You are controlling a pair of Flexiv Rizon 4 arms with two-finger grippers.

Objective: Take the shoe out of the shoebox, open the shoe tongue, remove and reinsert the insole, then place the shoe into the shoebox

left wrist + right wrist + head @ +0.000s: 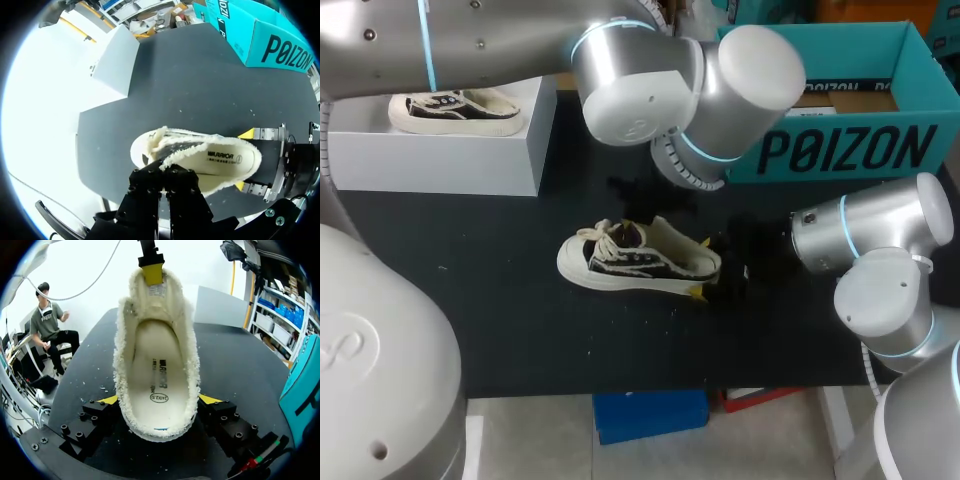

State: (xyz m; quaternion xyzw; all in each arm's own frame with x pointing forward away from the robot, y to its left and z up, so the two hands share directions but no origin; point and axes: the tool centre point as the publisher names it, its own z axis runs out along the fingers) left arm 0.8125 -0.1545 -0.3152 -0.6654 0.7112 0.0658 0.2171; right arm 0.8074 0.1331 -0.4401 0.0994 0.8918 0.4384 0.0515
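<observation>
A cream, fleece-lined shoe (638, 260) with black side panels lies on the black table mat, heel toward my right arm. My right gripper (703, 266) holds its heel, one yellow tip against each side, as the right wrist view shows (159, 400). My left gripper (165, 172) is above the front of the shoe, shut on the tongue (150, 292) and holding it up. The printed insole (159, 385) lies flat inside the shoe. The teal shoebox (840, 110) stands open at the back right.
A white box (450, 150) at the back left carries a second, similar shoe (455, 110). My left arm's large wrist hangs over the table's middle rear. The mat's front edge is close in front of the shoe.
</observation>
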